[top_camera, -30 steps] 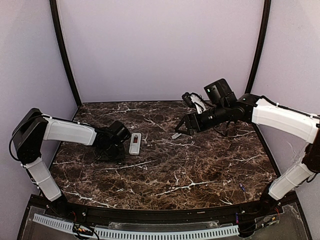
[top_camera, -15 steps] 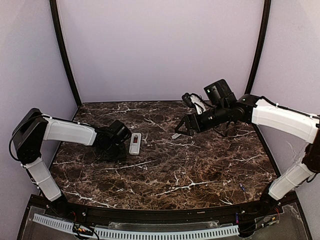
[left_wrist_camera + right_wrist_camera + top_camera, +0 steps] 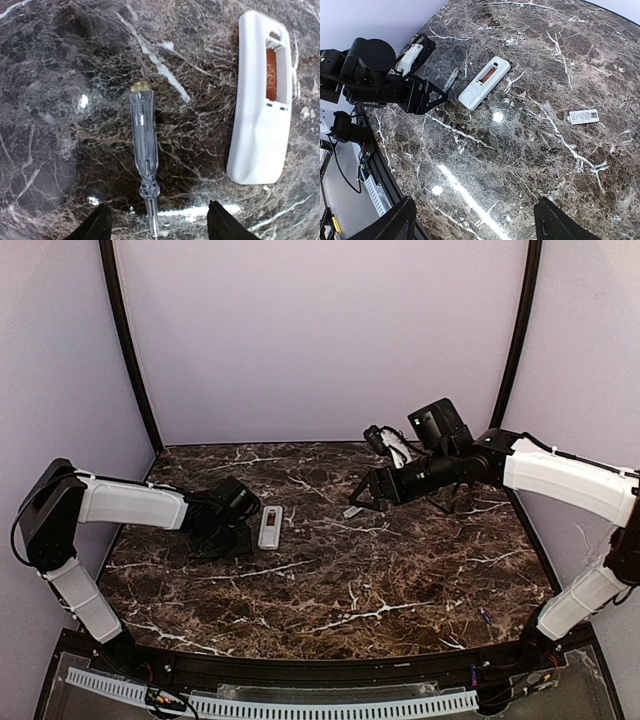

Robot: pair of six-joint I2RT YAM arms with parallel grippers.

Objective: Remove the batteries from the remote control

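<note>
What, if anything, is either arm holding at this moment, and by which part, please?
Nothing is held. The left gripper is open around a clear-handled screwdriver lying untouched on the table; the right gripper is open and empty.

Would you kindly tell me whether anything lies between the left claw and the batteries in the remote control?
Nothing visible blocks them. The remote control lies back up, uncovered, a reddish battery showing. A clear screwdriver lies under the open left claw, beside the remote, not touching it.
</note>
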